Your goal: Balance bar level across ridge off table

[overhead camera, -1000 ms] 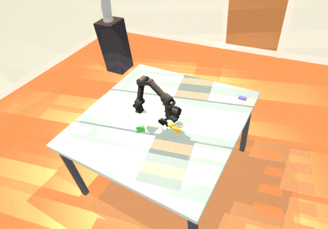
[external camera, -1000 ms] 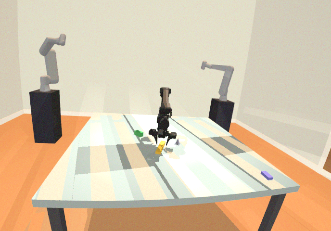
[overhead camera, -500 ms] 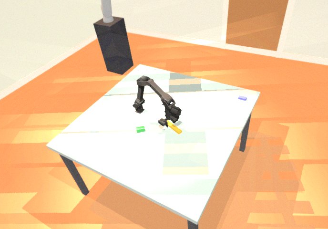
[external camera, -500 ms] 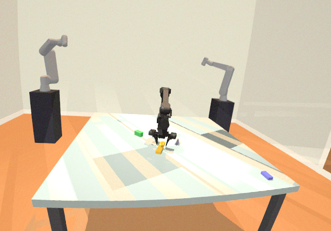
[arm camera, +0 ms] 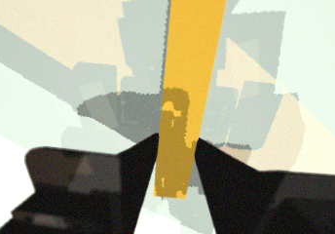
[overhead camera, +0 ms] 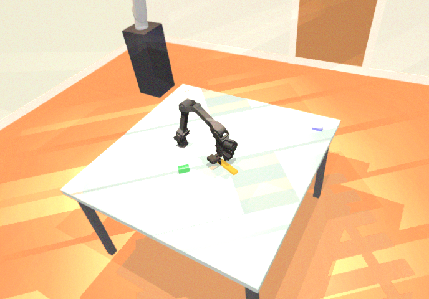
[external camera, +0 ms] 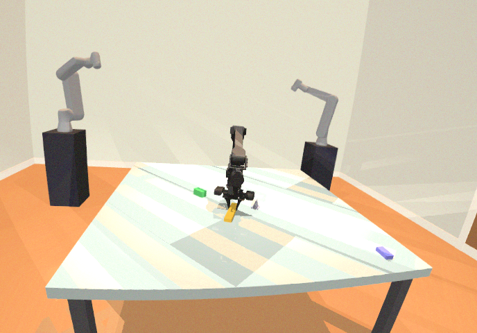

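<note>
The yellow bar (overhead camera: 229, 168) (external camera: 229, 215) (arm camera: 190, 73) lies low at the table (overhead camera: 173, 215) (external camera: 148, 259), near its middle. My gripper (overhead camera: 221, 161) (external camera: 233, 207) (arm camera: 176, 139) points down and is shut on the bar near one end; the rest of the bar sticks out ahead of the fingers. I cannot tell whether the bar is lifted off the table. The ridge (external camera: 254, 204), a small pale prism, stands on the table just to the right of the gripper in the exterior view, apart from the bar. It does not show in the wrist view.
A green block (overhead camera: 183, 169) (external camera: 199, 191) lies on the table left of the gripper. A purple block (overhead camera: 317, 129) (external camera: 384, 252) lies near a far table corner. Two grey arms on dark pedestals (external camera: 65, 166) (external camera: 318, 162) stand beyond the table.
</note>
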Motion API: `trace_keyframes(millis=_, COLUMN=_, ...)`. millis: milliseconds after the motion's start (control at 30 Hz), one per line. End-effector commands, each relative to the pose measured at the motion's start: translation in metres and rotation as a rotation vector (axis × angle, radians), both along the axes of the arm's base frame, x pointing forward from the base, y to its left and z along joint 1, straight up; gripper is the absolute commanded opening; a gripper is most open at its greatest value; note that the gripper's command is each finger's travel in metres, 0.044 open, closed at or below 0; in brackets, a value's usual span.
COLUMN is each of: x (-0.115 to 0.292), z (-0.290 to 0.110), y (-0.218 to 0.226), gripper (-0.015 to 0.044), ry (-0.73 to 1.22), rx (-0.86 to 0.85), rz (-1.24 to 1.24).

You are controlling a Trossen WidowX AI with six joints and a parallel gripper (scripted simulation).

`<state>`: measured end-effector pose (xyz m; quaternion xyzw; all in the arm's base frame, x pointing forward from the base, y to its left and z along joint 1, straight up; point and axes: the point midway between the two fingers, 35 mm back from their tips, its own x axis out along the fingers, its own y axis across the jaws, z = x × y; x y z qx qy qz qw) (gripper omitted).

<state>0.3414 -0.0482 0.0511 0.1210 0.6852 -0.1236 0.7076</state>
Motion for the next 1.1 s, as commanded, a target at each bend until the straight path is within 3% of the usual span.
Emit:
trace_keyframes(millis=0, x=0.001, z=0.006, y=0.0, gripper=0.0, ry=0.0, rx=0.0, rz=0.0)
trace_keyframes(millis=1067, x=-0.002, z=0.088, y=0.001, gripper=0.0, ry=-0.002, rx=0.004, rz=-0.004)
